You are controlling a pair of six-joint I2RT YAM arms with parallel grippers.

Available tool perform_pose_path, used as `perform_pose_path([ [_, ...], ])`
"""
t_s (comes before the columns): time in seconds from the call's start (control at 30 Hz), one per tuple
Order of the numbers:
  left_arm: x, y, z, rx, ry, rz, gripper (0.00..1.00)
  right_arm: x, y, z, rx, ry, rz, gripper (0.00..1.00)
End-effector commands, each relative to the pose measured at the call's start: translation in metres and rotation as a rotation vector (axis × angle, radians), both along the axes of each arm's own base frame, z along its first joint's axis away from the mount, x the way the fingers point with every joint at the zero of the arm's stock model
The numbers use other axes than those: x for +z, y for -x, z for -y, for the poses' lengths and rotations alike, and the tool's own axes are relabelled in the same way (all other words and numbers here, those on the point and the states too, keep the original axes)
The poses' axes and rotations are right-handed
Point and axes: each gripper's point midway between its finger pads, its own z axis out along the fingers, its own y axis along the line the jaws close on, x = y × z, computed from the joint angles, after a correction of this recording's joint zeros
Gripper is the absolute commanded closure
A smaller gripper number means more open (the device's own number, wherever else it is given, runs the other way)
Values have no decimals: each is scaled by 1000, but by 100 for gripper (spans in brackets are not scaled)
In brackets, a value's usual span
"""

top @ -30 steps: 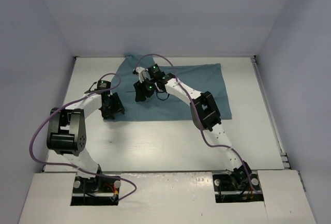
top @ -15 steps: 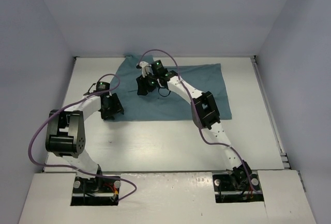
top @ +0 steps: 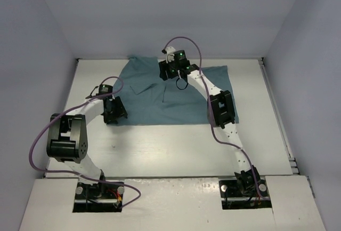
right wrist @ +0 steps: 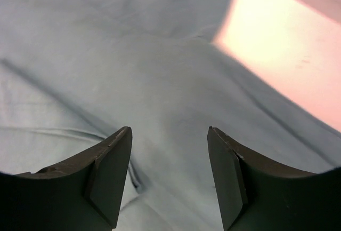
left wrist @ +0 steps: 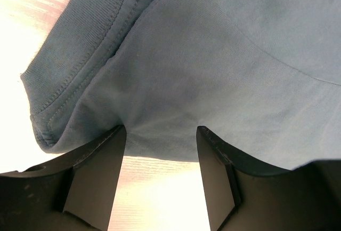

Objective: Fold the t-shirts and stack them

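Note:
The teal t-shirt [top: 160,108] lies spread flat on the white table [top: 160,145], with a crease near its middle. My left gripper [top: 114,111] sits at the shirt's near-left corner. In the left wrist view [left wrist: 161,135] it is open, the shirt's edge [left wrist: 224,55] lies just at its fingertips, and bare table shows between the fingers. My right gripper [top: 168,71] hovers over the far middle of the shirt. In the right wrist view [right wrist: 169,135] it is open and empty above the cloth [right wrist: 133,55].
Walls enclose the table at the back and on both sides. The shirt's far edge lies close to the back wall [top: 170,23]. Bare table [right wrist: 287,44] shows beyond the shirt in the right wrist view. Purple cables loop off both arms.
My right gripper has moved away from me and to the right, from the shirt's left-middle to its far middle. The left arm has not moved.

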Motion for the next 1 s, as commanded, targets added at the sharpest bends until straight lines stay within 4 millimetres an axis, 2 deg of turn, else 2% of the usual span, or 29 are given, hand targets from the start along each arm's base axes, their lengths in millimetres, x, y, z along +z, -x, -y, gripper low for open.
perform_pose_path([
  [0.0,21,5,-7,-25,-24,20,47,153,-11,30,-148,-113,209,47],
  [0.03,31,-1,-6,-40,-26,52,48,171,-5,45,-184,-114,219,49],
  [0.07,44,-9,-5,-58,-32,93,50,173,3,59,-214,-99,206,54],
  [0.1,61,-20,-5,-77,-42,141,51,152,13,70,-229,-67,157,56],
  [0.13,76,-29,-4,-87,-47,183,52,140,23,80,-251,-44,125,60],
  [0.2,99,-44,1,-123,-62,241,54,161,44,112,-341,-38,130,73],
  [0.27,123,-61,9,-153,-77,304,55,152,71,138,-408,-8,94,77],
  [0.33,136,-78,17,-179,-89,338,55,143,91,159,-467,8,62,78],
  [0.4,134,-88,29,-205,-86,339,55,113,121,181,-526,41,-12,77],
  [0.47,122,-97,42,-227,-79,314,55,110,140,204,-614,32,-31,73],
  [0.6,116,-119,63,-257,-77,313,55,62,186,251,-788,50,-147,67],
  [0.67,105,-127,71,-270,-79,296,55,50,197,267,-854,65,-164,67],
  [0.77,104,-140,81,-279,-77,306,56,19,221,282,-905,118,-222,67],
  [0.97,85,-149,107,-310,-91,290,58,-17,241,294,-946,186,-300,67],
])
